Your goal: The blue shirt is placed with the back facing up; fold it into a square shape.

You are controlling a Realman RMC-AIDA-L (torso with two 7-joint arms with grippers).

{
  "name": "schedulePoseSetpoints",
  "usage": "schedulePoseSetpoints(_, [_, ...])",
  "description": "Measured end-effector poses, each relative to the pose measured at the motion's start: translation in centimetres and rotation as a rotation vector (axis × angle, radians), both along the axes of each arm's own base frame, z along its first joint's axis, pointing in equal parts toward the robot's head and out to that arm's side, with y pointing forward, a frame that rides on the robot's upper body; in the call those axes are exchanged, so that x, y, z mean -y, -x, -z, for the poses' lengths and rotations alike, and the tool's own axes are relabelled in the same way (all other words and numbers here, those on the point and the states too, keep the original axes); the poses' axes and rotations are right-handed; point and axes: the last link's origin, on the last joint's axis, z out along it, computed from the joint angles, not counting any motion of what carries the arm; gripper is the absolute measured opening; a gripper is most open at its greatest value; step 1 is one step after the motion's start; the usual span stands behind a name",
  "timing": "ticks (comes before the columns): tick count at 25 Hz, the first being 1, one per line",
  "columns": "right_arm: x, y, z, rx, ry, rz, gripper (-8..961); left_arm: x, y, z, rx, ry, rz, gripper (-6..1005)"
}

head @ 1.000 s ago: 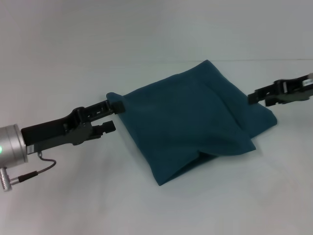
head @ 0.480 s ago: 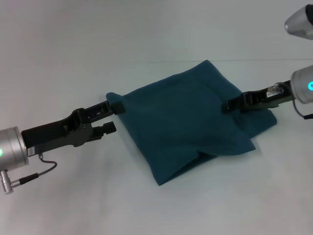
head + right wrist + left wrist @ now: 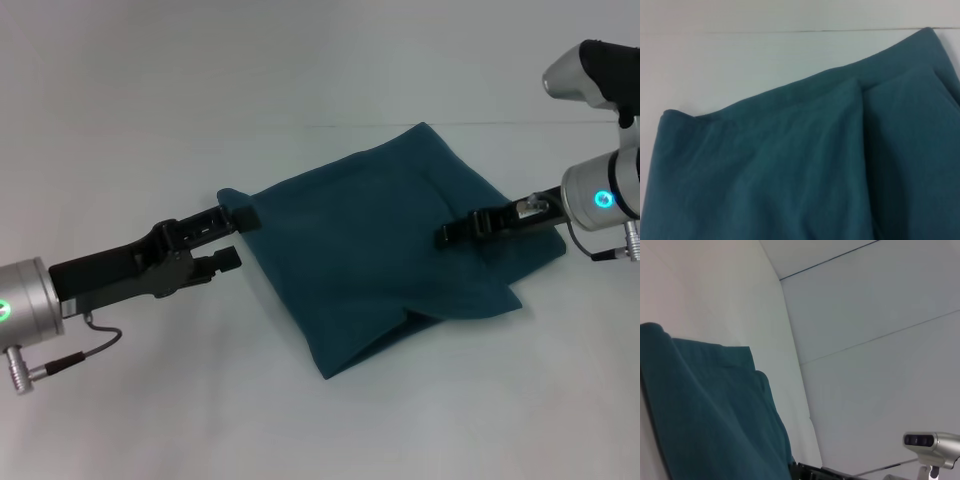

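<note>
The table [image 3: 300, 70] lay bare and open on every side of the blue shirt [image 3: 370, 250], the only bulk on it, a low folded mound, no barrier to a pass overhead. The left end effector [image 3: 236, 236] occupied the shirt's left corner, one finger over the cloth (one below, beside the edge). The right end effector [image 3: 448, 233] reached in over the shirt's right half, its arm crossing that approach. Near and far sides stood free.
</note>
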Motion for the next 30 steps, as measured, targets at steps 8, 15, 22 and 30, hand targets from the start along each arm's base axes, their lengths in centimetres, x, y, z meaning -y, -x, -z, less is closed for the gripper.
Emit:
schedulePoseSetpoints(8, [-0.1, 0.6, 0.7, 0.009, 0.007, -0.022, 682, -0.1, 0.0, 0.1, -0.002, -0.006, -0.007, 951])
schedulePoseSetpoints(15, [-0.1, 0.6, 1.1, 0.022, 0.009, -0.028, 680, -0.2, 0.1, 0.1, -0.004, -0.011, -0.012, 951])
schedulePoseSetpoints(22, [0.0, 0.9, 1.5, 0.028, 0.014, -0.040, 677, -0.3, 0.1, 0.1, -0.008, -0.016, -0.016, 951])
schedulePoseSetpoints(30, [-0.3, 1.1, 1.5, 0.026, -0.002, -0.034, 407, -0.6, 0.2, 0.0, -0.010, -0.029, -0.025, 951])
